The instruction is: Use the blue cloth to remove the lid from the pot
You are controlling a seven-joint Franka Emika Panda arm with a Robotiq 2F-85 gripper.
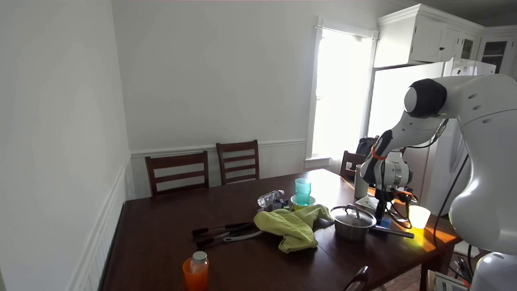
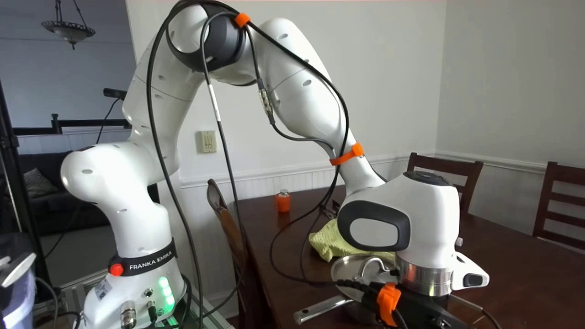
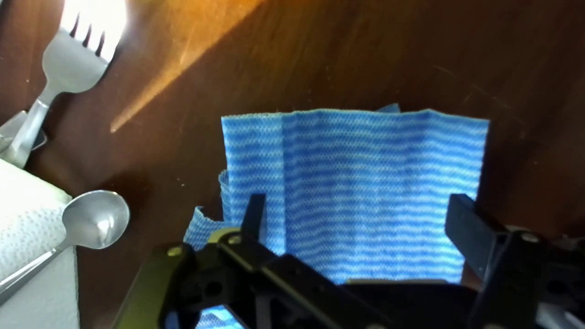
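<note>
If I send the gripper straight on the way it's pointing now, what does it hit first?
Most likely the blue cloth, lying below the open gripper in the wrist view, with the table beneath it. How much gap there is cannot be judged from these angles.

The white arm (image 2: 301, 109) is wearing black cables (image 2: 346, 118) and orange straps (image 2: 357, 149), its band (image 2: 137, 268) is reading FRANKA EMIKA, and its black gripper (image 3: 358, 208) is showing screws (image 3: 530, 237).

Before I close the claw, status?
Claw open over blue cloth. Lid on pot. Spoon and fork off to one side, clear of cloth.
</note>
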